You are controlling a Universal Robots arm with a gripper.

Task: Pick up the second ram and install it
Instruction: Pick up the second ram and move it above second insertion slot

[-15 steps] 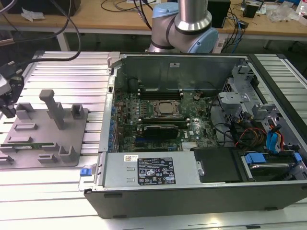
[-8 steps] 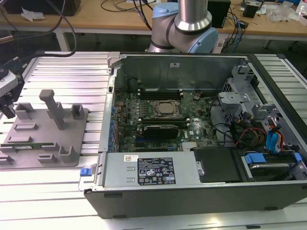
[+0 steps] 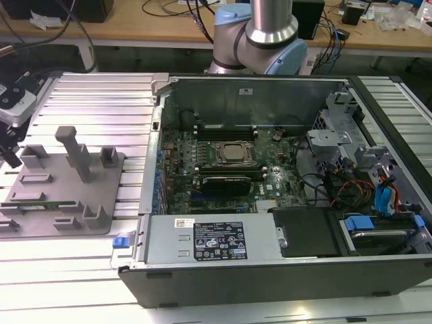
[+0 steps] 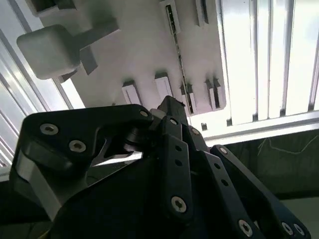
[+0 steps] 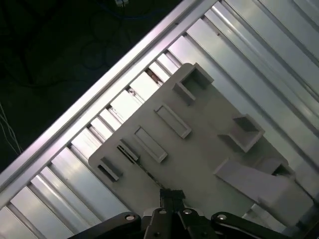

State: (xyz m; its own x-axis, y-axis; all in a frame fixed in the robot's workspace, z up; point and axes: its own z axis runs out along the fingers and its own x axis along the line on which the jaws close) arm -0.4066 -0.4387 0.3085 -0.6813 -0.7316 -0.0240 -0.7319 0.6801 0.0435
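Note:
The second ram is a thin green stick lying in the slots of a grey fixture plate at the exterior view's left. In both wrist views it appears edge-on as a dark narrow strip running up to the fingertips. My gripper hangs over the plate's outer end, above the ram's end. Its black fingers are pressed together, and I see nothing held between them.
The open computer case sits at the middle and right of the exterior view, with the green motherboard and its memory slots near the far wall. A tall grey post stands on the fixture plate. Ribbed aluminium table surrounds both.

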